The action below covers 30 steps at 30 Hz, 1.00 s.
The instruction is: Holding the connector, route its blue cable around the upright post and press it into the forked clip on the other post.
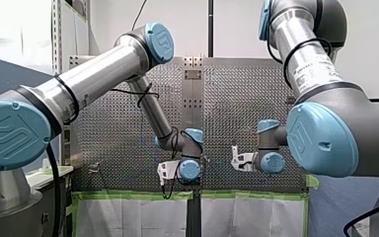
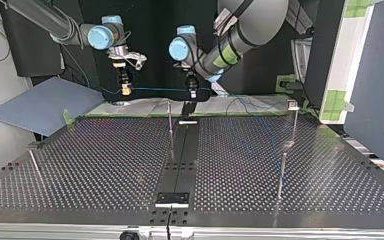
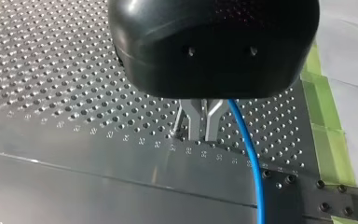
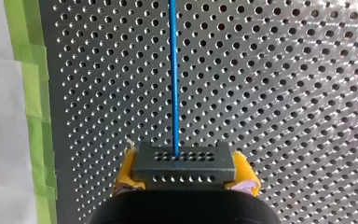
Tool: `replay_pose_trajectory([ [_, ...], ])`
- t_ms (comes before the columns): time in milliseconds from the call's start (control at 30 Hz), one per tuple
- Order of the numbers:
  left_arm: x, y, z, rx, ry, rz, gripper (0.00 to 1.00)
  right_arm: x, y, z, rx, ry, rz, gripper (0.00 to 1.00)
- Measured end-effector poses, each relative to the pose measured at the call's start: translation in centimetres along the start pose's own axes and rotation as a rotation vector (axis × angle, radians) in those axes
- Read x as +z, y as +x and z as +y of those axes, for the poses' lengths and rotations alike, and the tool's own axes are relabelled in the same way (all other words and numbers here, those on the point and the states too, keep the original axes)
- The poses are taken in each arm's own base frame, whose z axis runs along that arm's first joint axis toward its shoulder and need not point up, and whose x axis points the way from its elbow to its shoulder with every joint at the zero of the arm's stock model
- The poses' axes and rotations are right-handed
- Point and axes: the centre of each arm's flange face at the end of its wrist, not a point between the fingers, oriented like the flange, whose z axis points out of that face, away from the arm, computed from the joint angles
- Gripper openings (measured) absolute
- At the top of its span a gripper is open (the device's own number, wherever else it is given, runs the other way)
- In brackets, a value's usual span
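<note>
Pre-routing: right gripper (image 4: 186,171) clamped dark perforated connector block (image 4: 182,163); left gripper (image 3: 199,127) state unclear. Next: thin blue cable (image 4: 173,70) round slim metal post (image 2: 169,122).

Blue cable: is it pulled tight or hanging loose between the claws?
Tight: in the top view the blue cable runs nearly straight between my right gripper and my left gripper, no sag.

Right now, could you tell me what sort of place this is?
Probably a robotics lab bench: a perforated metal table, thin upright posts standing on it, and green tape along its edge.
</note>
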Motion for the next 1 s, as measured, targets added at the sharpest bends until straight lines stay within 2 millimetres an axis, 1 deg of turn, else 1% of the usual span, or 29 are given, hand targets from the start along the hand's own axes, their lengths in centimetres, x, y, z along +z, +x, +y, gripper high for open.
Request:
replay_pose_trajectory([
  [133, -0.4, 0.1, -0.5, 0.007, 0.011, -0.008, 0.0, 0.5, -1.3, 0.4, 0.002, -0.008, -0.013, 0.0],
  [267, -0.8, 0.4, -1.1, 0.002, 0.04, -0.01, 0.0, 0.9, -1.9, 0.7, 0.004, -0.01, -0.019, 0.0],
  [367, -1.0, 0.9, -1.5, -0.005, 0.065, -0.009, 0.0, 1.2, -1.9, 0.9, 0.006, -0.012, -0.015, 0.0],
  [533, -0.7, 1.9, -1.8, -0.035, 0.096, -0.005, 0.0, 1.8, -1.6, 1.3, 0.009, -0.017, -0.01, 0.0],
  [1000, 0.6, 1.3, -3.2, -0.102, 0.141, -0.009, 0.0, 2.5, -1.4, 2.9, 0.022, -0.045, 0.001, 0.0],
])
